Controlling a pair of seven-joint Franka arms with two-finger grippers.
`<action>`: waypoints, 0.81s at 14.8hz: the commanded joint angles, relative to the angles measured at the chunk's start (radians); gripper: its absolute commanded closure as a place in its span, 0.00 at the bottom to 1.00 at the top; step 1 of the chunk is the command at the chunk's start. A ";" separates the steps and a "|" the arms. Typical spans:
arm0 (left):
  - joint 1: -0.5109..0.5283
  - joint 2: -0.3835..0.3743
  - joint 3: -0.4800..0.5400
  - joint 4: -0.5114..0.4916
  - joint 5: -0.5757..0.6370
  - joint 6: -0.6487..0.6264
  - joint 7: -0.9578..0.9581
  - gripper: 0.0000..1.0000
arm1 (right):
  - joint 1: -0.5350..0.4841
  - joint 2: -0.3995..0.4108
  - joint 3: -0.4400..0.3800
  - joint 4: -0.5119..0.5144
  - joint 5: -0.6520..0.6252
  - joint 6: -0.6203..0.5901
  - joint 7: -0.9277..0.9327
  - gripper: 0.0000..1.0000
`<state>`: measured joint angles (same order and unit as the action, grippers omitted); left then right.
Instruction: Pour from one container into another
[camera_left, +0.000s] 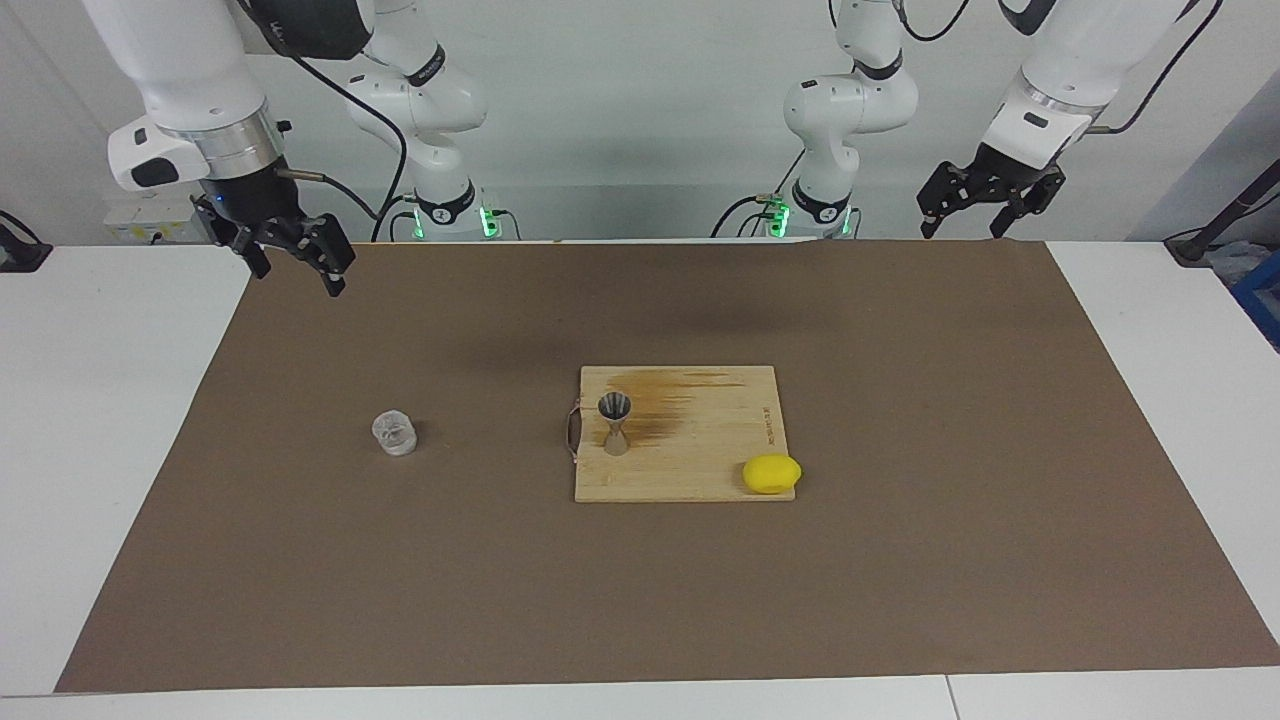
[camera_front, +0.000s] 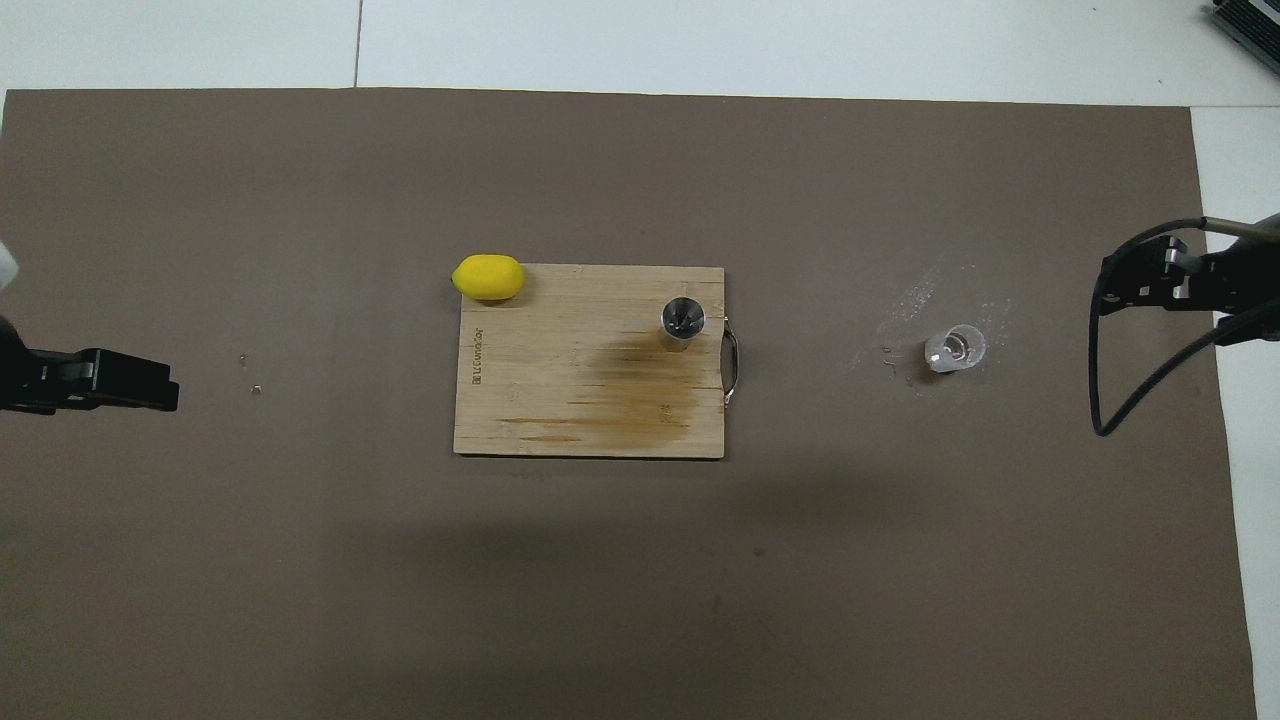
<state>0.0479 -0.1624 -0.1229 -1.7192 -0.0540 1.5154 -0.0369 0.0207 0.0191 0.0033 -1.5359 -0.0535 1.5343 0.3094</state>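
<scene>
Both claws open, empty: right claw (camera_left: 296, 262), left claw (camera_left: 982, 208) (overhead view: tips only); glass (camera_left: 396, 433) alone.

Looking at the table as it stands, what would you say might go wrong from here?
1. The jigger stands on a narrow base on the board; a nudge would likely tip it.
2. The glass is clear and faceted, so a grasp may misjudge it or slip.
3. The lemon sits at the board's corner and might roll off if the board is bumped.
</scene>
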 joint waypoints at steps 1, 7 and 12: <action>-0.003 -0.026 0.003 -0.022 0.002 -0.008 -0.011 0.00 | -0.010 -0.042 0.007 -0.058 0.013 0.012 -0.035 0.00; -0.003 -0.026 0.003 -0.022 0.002 -0.008 -0.011 0.00 | -0.018 -0.041 0.007 -0.059 0.041 0.020 -0.069 0.00; -0.002 -0.026 0.003 -0.022 0.002 -0.008 -0.011 0.00 | -0.010 -0.042 0.006 -0.059 0.078 0.009 -0.084 0.00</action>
<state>0.0479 -0.1624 -0.1229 -1.7192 -0.0540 1.5154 -0.0369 0.0201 0.0051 0.0049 -1.5613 0.0007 1.5379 0.2541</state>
